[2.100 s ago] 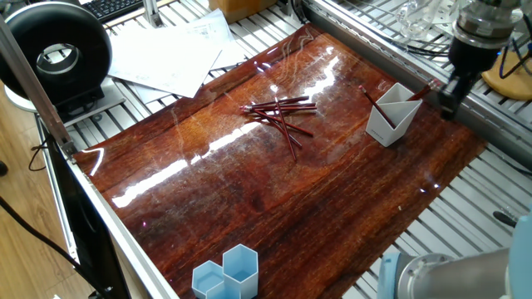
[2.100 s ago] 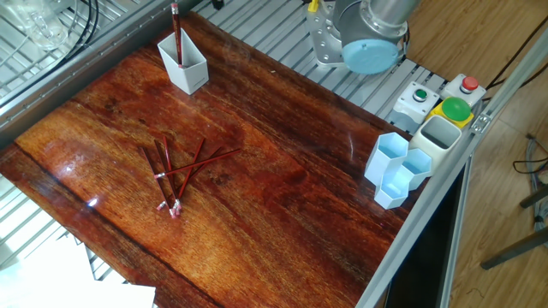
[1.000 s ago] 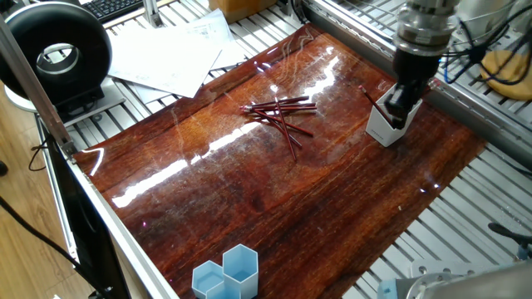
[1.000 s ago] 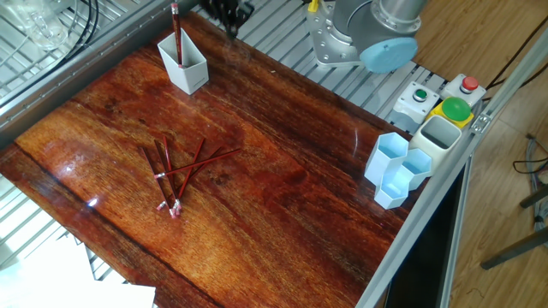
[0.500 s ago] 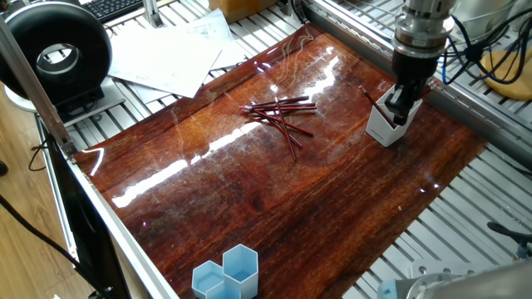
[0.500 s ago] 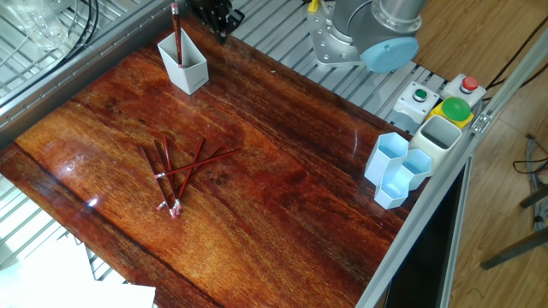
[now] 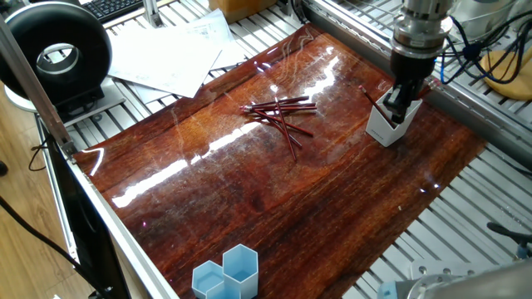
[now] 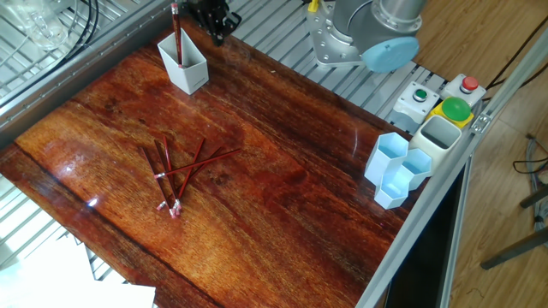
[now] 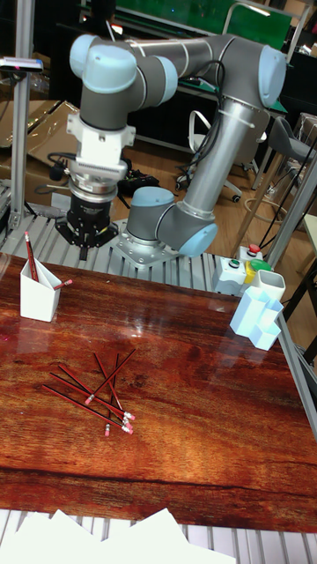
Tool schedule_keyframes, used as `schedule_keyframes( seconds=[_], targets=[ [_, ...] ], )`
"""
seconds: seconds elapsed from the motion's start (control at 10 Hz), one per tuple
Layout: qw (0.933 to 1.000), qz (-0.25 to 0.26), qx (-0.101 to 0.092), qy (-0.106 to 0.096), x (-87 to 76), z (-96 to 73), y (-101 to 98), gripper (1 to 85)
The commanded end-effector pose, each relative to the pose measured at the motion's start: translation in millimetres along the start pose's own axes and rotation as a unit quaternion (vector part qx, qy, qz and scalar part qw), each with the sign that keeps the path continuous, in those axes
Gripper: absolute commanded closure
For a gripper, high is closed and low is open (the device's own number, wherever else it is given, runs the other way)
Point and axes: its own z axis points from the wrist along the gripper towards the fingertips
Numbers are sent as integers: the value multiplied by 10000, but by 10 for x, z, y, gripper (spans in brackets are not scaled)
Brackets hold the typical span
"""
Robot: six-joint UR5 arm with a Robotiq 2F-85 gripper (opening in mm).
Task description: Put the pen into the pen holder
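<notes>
The pen holder point(image 7: 387, 123) point(image 8: 185, 67) point(image 9: 39, 296) is a white angular cup at the far end of the wooden board. A red pen point(image 8: 175, 32) point(image 9: 31, 256) stands in it, and a second pen point(image 9: 62, 284) leans over its rim. Several loose red pens point(image 7: 283, 115) point(image 8: 176, 171) point(image 9: 95, 393) lie in a heap mid-board. My gripper point(image 7: 403, 100) point(image 8: 215, 20) point(image 9: 88, 236) hangs just above and behind the holder. Its dark fingers are too small and shadowed to read, and I see no pen between them.
Light blue hexagonal cups point(image 7: 226, 274) point(image 8: 397, 171) point(image 9: 255, 319) stand at the board's other end, next to a button box point(image 8: 438, 96). The arm's base point(image 8: 360, 34) sits behind the board. Paper sheets point(image 7: 170, 51) and a black round device point(image 7: 58, 54) lie off the board.
My gripper came in from beyond the holder's far side to a spot beside it, on the arm's base side. In the last half second it has barely shifted. The heap of pens has not moved.
</notes>
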Motion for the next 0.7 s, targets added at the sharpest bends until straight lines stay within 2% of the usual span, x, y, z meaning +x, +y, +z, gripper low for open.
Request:
schedule_keyframes(
  seconds=[0.0, 0.1, 0.4, 0.6],
  targets=[
    [9996, 56, -213, -147, -357, -1, 125, 847],
    [9999, 32, -26, -161, -409, 22, -48, 847],
    [9998, 166, 50, -113, -358, 23, -60, 847],
    [9989, 414, 237, -34, -313, 21, -157, 847]
  ],
)
